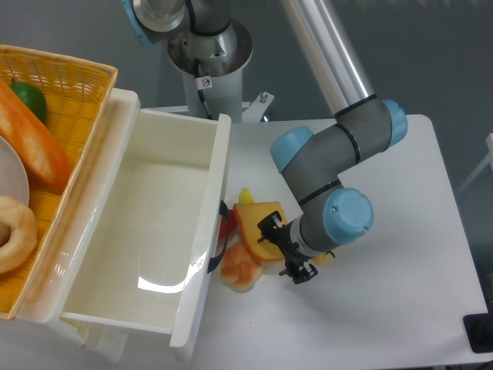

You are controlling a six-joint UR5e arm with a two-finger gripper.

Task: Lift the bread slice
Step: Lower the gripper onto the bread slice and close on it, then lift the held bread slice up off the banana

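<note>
So the grey-and-light-blue UR5e arm (327, 166) is reaching down over the white table (385, 308), and its black two-finger gripper (282, 249) is sitting right at the flat squarish bread slice with the yellow-orange face and darker orange crust (256, 224); the fingers are just over the slice's lower right edge, and the jaws are wide open, so they're not clamping it.

The slice itself is lying on the table just right of the big white plastic bin (154, 231), tilted a bit, in a little cluster of toy food; a round orange-pink bun (240, 267) is sitting just below it and touching or nearly touching, a small yellow piece (245, 196) is poking out right above it, and something red (230, 224) is peeking out between the slice and the bin wall; can't make out what that one is.

Over on the far left a woven yellow basket (73, 85) is holding a long orange baguette (31, 142), a green round thing (29, 99) and a pale ring-shaped piece (14, 231).
</note>
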